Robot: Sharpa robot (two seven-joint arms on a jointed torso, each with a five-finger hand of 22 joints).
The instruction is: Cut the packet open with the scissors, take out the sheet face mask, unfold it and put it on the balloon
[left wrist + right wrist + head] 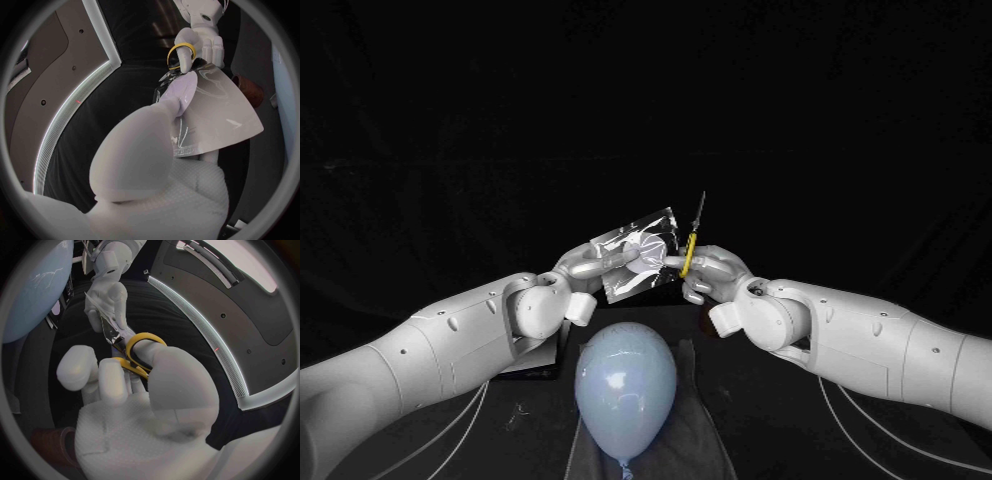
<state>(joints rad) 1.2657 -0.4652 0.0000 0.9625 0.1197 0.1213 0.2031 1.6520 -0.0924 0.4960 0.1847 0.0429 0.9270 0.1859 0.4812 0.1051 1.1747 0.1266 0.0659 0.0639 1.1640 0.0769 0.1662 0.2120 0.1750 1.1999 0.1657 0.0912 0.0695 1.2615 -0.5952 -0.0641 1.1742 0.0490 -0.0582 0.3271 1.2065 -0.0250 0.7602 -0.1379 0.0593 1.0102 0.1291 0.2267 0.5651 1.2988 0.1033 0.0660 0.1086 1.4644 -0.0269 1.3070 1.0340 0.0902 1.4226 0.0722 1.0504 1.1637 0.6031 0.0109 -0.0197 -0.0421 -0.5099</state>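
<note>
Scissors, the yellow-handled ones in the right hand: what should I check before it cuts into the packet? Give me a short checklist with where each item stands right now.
1. Packet grip: ok. The left hand holds the shiny silver packet up off the table.
2. Scissor grip: ok. The right hand holds the yellow-handled scissors, blades pointing up.
3. Blades around the packet's edge: not yet. The scissors stand right beside its edge.
4. Left hand clear of the blades: cannot tell. In the right wrist view it sits close to them.
5. Pale blue balloon ready: ok. It lies below both hands, untouched.
</note>
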